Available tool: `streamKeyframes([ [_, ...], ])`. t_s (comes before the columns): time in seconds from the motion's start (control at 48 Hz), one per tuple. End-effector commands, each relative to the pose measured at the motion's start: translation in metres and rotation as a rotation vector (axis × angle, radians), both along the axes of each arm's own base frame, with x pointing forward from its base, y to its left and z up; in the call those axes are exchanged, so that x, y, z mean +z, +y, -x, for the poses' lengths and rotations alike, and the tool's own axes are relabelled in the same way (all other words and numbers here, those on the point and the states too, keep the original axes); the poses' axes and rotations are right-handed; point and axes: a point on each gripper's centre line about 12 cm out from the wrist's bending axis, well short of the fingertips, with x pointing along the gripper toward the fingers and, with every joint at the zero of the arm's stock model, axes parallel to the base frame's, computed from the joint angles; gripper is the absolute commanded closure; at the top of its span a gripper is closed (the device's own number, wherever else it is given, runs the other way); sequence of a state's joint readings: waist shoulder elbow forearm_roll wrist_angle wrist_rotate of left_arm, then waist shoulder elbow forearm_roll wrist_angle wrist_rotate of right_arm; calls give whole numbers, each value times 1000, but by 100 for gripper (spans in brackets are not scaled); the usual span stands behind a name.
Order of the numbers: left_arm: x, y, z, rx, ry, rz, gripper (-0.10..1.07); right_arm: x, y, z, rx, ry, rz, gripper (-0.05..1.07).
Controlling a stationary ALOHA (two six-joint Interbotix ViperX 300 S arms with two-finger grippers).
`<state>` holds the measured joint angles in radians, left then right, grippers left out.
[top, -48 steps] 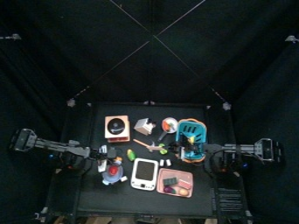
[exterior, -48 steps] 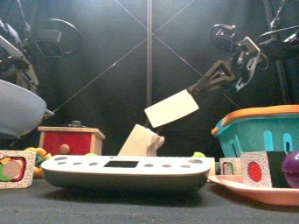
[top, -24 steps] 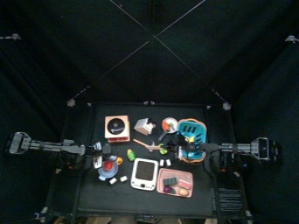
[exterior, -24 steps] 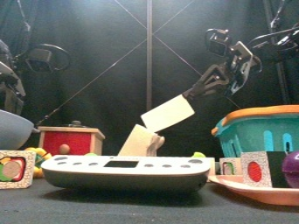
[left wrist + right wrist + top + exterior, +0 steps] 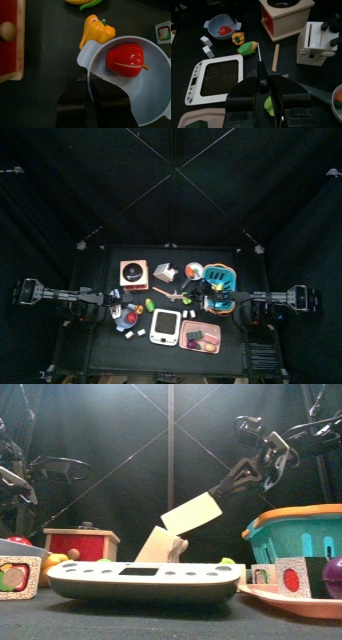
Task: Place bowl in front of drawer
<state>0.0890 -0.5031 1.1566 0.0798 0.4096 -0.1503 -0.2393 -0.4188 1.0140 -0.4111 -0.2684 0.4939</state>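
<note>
Now the left gripper (image 5: 90,94), clamped on the rim of the bowl (image 5: 150,107), has carried it farther, nearer the drawer (image 5: 134,273); setting it down likely comes next. The right gripper (image 5: 267,456) grips a cleaver (image 5: 194,512) aloft.

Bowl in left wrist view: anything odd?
Yes: the bowl isn't empty. A red toy fruit sits inside, and a yellow pepper lies right beside its rim. The left gripper clamps the rim. The right gripper holds a cleaver aloft.
</note>
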Motion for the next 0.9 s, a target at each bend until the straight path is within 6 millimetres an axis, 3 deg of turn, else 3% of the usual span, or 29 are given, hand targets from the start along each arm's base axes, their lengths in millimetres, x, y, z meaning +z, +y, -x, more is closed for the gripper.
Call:
streamKeyframes([
  [0.0,11,5,-16,8,-82,-10,55,12,-2,-4,-3,-37,7,52],
  [0.417,1,10,-19,35,-63,-4,51,12,-2,-3,-3,-36,5,52],
  [0.875,9,9,-25,63,-103,30,13,11,-2,-4,-3,-34,6,52],
])
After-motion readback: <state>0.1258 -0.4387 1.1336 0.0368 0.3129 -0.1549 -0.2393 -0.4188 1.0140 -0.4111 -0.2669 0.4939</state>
